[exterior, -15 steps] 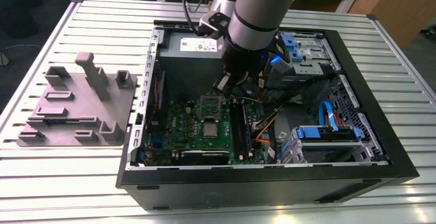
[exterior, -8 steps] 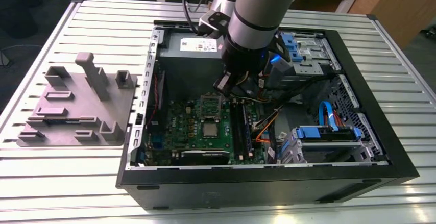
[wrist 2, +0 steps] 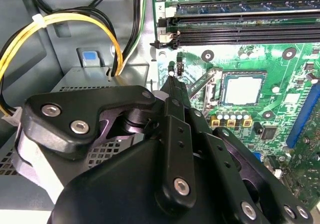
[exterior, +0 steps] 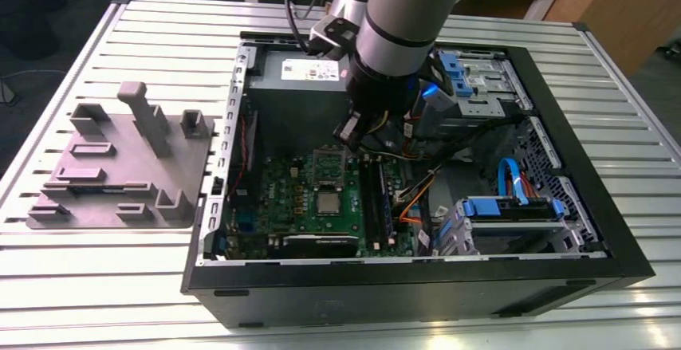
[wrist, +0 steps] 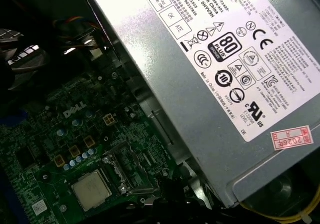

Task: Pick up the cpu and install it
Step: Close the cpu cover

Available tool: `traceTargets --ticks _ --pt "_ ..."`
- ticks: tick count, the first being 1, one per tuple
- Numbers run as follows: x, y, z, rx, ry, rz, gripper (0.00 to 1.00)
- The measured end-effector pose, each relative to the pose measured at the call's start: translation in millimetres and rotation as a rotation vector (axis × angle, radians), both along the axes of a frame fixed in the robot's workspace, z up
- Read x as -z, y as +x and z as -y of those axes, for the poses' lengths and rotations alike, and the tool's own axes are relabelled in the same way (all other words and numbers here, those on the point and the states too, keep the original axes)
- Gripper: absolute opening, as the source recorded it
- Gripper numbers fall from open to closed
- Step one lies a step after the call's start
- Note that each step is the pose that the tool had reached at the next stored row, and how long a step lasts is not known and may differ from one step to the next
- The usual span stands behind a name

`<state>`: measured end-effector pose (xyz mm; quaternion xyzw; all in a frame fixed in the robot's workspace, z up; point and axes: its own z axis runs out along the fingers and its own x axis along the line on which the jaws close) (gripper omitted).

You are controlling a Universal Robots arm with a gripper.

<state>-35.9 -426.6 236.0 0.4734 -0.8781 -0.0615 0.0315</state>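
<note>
The cpu (exterior: 328, 201), a small square chip with a silver top, lies flat in its socket on the green motherboard (exterior: 287, 198) inside the open computer case. It also shows in both wrist views (wrist 2: 243, 89) (wrist: 91, 189), with the socket's metal hold-down frame (wrist: 131, 170) flipped open beside it. My gripper (exterior: 355, 137) hangs above the board between the power supply and the socket, a short way off the cpu and not touching it. In the second wrist view its black fingers (wrist 2: 172, 81) meet at a point with nothing between them.
The grey power-supply box (wrist: 225, 83) stands close beside the gripper, with yellow and black cables (wrist 2: 75, 21) coming off it. Black memory slots (wrist 2: 240, 28) run beside the socket. Blue drive brackets (exterior: 511, 206) fill the case's right end. A grey tray with posts (exterior: 117, 167) sits outside, on the exterior view's left.
</note>
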Motion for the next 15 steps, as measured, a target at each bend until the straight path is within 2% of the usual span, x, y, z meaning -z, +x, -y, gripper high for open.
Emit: traceTargets --ticks 15 --pt "-3.0 -0.9 0.0 -0.014 0.0 0.0 0.1"
